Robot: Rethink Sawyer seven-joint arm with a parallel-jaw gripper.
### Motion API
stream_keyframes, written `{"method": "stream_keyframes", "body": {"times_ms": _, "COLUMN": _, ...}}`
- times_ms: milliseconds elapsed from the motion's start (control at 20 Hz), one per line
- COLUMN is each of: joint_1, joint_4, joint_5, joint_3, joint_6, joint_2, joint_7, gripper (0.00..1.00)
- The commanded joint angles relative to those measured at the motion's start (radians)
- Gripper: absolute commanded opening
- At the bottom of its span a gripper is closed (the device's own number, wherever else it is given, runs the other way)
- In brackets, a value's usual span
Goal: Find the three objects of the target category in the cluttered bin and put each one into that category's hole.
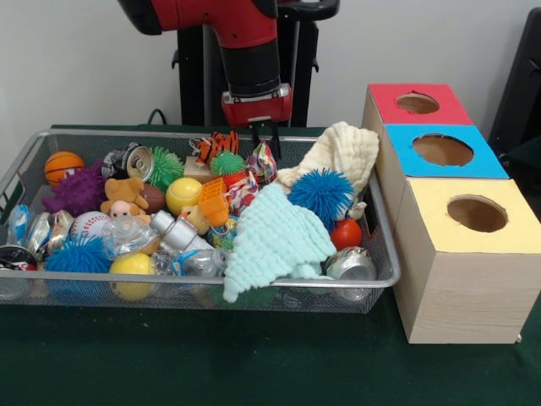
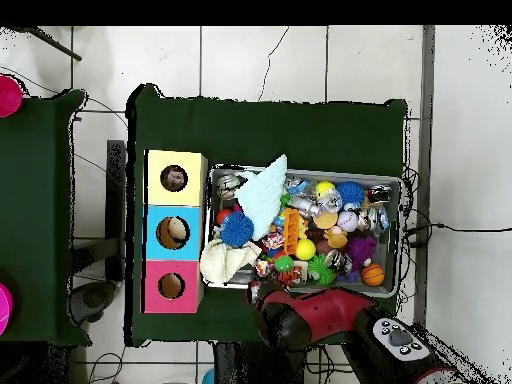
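The wire mesh bin [image 1: 211, 286] is full of toys. A wad of clear film with multicolour print [image 1: 263, 161] lies near the bin's far rim. A second one [image 1: 241, 193] lies just in front of it, next to an orange toy. My gripper [image 1: 264, 144] hangs from the red arm down at the far wad, fingers closing on it. The yellow-topped box's round hole [image 1: 478, 213] is to the right of the bin. In the overhead view the arm [image 2: 310, 315] hides the gripper, and the yellow box's hole [image 2: 173, 178] is left of the bin [image 2: 400, 215].
A mint knitted cloth [image 1: 275, 237] and a cream cloth [image 1: 338, 152] cover part of the pile. Blue spiky balls [image 1: 321, 193], silver cans [image 1: 351, 264], a basketball [image 1: 63, 165] and yellow balls crowd the bin. The blue-topped box [image 1: 442, 150] and the red-topped box [image 1: 417, 103] stand behind the yellow one.
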Motion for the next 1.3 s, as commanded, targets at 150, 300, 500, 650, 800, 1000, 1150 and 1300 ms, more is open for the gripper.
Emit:
{"method": "stream_keyframes", "body": {"times_ms": 150, "joint_1": 0.039, "joint_4": -0.088, "joint_5": 0.037, "joint_3": -0.006, "joint_6": 0.068, "joint_2": -0.038, "joint_7": 0.062, "gripper": 0.0}}
{"method": "stream_keyframes", "body": {"times_ms": 300, "joint_1": 0.061, "joint_4": -0.082, "joint_5": 0.049, "joint_3": -0.015, "joint_6": 0.057, "joint_2": -0.052, "joint_7": 0.079, "gripper": 0.0}}
{"method": "stream_keyframes", "body": {"times_ms": 500, "joint_1": 0.082, "joint_4": -0.076, "joint_5": 0.07, "joint_3": -0.015, "joint_6": 0.065, "joint_2": -0.064, "joint_7": 0.085, "gripper": 0.0}}
{"method": "stream_keyframes", "body": {"times_ms": 650, "joint_1": 0.077, "joint_4": -0.056, "joint_5": 0.092, "joint_3": 0.003, "joint_6": 0.087, "joint_2": -0.098, "joint_7": 0.076, "gripper": 0.0}}
{"method": "stream_keyframes", "body": {"times_ms": 800, "joint_1": 0.056, "joint_4": -0.013, "joint_5": 0.137, "joint_3": 0.045, "joint_6": 0.147, "joint_2": -0.174, "joint_7": 0.052, "gripper": 0.0}}
{"method": "stream_keyframes", "body": {"times_ms": 1000, "joint_1": 0.022, "joint_4": 0.023, "joint_5": 0.206, "joint_3": 0.108, "joint_6": 0.231, "joint_2": -0.264, "joint_7": 0.009, "gripper": 0.0}}
{"method": "stream_keyframes", "body": {"times_ms": 1150, "joint_1": 0.016, "joint_4": 0.021, "joint_5": 0.24, "joint_3": 0.133, "joint_6": 0.274, "joint_2": -0.296, "joint_7": -0.009, "gripper": 0.0}}
{"method": "stream_keyframes", "body": {"times_ms": 1300, "joint_1": 0.016, "joint_4": 0.017, "joint_5": 0.263, "joint_3": 0.148, "joint_6": 0.304, "joint_2": -0.317, "joint_7": -0.019, "gripper": 0.0}}
